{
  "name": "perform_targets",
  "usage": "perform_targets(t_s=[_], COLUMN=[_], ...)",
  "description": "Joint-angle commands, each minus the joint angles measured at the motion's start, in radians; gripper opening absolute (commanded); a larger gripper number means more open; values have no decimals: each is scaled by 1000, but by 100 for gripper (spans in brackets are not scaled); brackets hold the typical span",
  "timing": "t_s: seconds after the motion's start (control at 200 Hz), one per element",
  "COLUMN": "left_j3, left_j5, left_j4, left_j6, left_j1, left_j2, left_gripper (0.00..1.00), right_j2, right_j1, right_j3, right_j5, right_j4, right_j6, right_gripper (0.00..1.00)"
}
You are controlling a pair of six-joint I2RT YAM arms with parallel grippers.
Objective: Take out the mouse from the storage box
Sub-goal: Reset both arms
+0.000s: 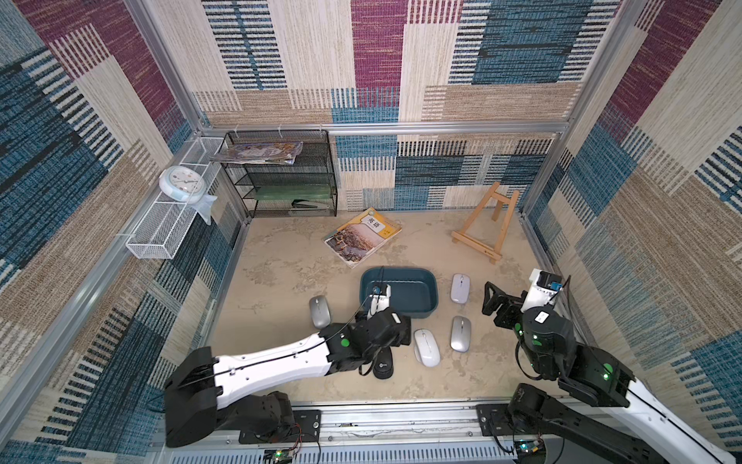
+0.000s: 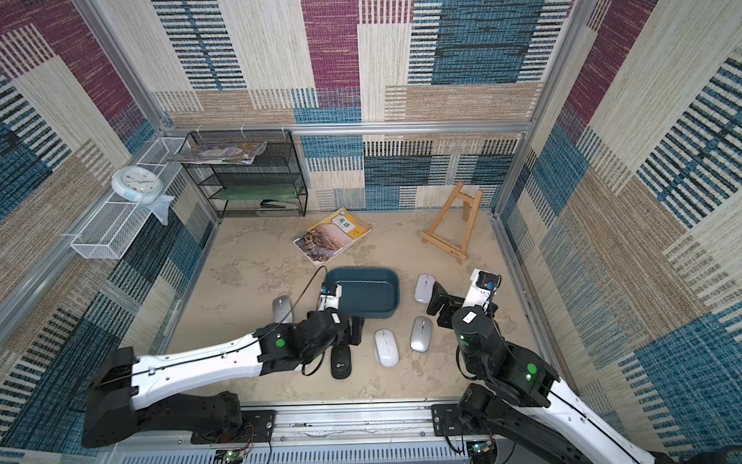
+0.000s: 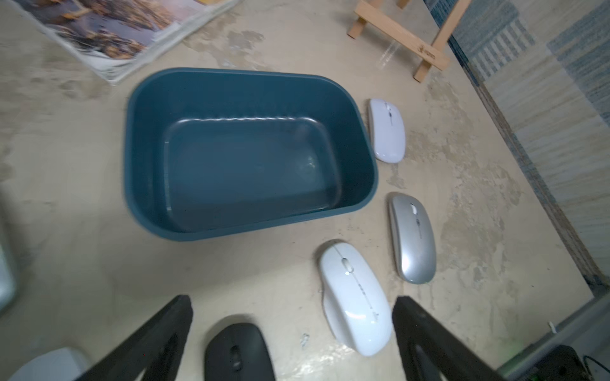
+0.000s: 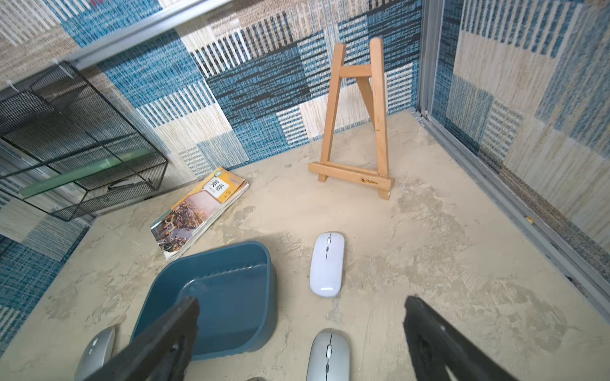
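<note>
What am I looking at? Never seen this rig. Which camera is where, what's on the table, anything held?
Two robot arms, the left arm and right arm, are mounted at the near edge of a table. Two pictures look down from overhead and are nearly alike. The other two come from a camera on each wrist, looking out past that arm's fingers.

The teal box is empty. Six mice lie around it: a black mouse, two white mice, two silver mice and a pale mouse. Behind are a book, easel and rack.

The left fingers and right fingers are open. Nothing is held.
</note>
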Motion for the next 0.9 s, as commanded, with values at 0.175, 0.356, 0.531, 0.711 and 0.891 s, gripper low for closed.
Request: perform_targets(t_s=[0.175, 0.356, 0.531, 0.711, 0.891], left_j3=[-272, -247, -356, -397, -455], left_j5=[-452, -374, -382, -400, -339], left_j4=[83, -40, 233, 383, 564], left_j6=[219, 258, 329, 377, 384], left_j1=[114, 511, 667, 817, 985], left_j2=[-427, -468, -388, -282, -214], left_gripper=[99, 99, 99, 99, 99], right_j2=[76, 145, 204, 219, 294], right_j1=[1, -3, -35, -108, -264], right_j3=[-119, -130, -113, -179, -222], right_j5=[23, 29, 93, 115, 94], right_j4=[252, 352, 388, 541, 689], right_j6=[-53, -130, -160, -282, -342], right_gripper=[99, 99, 100, 99, 99])
